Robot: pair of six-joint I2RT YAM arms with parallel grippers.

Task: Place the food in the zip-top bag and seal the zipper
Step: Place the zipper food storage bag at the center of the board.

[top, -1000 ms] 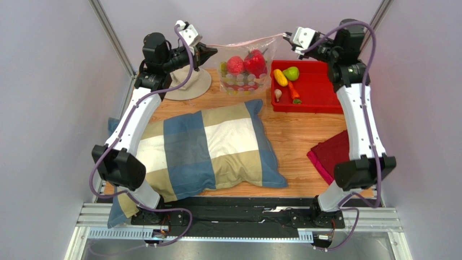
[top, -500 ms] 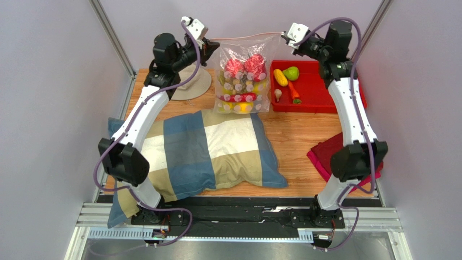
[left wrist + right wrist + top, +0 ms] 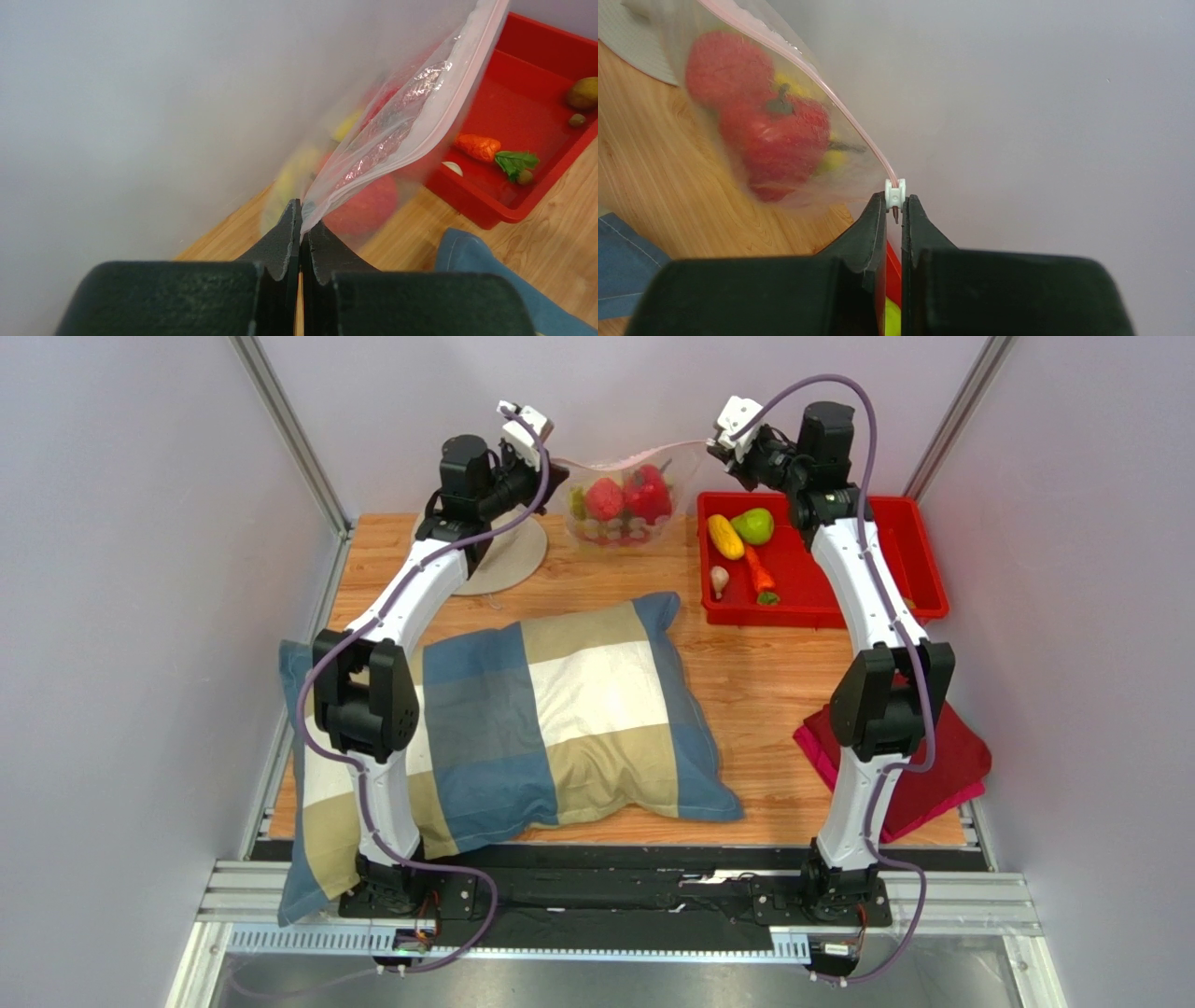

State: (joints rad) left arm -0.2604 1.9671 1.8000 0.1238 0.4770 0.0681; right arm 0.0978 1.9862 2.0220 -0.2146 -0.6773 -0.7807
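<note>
The clear zip-top bag [image 3: 615,528] hangs between my two grippers near the back wall, with red food [image 3: 626,493] and some yellow pieces inside. My left gripper [image 3: 560,472] [image 3: 302,218] is shut on the bag's [image 3: 393,133] left corner. My right gripper [image 3: 710,443] [image 3: 895,204] is shut on the white slider [image 3: 895,190] at the right end of the pink zipper [image 3: 808,77] [image 3: 631,452]. A red pepper [image 3: 784,136] shows through the plastic. More food lies in the red tray [image 3: 842,595]: a yellow piece [image 3: 725,535], a green one [image 3: 755,524], a carrot [image 3: 759,571] [image 3: 479,148].
A beige hat [image 3: 494,563] lies under the left arm. A checked pillow [image 3: 533,714] covers the table's middle and left. A dark red cloth [image 3: 919,756] sits at the right front. The back wall is close behind both grippers.
Both arms have reached farther back and drawn closer together, carrying the bag toward the back wall. It now hangs shorter and bunched. Both grips are unchanged.
</note>
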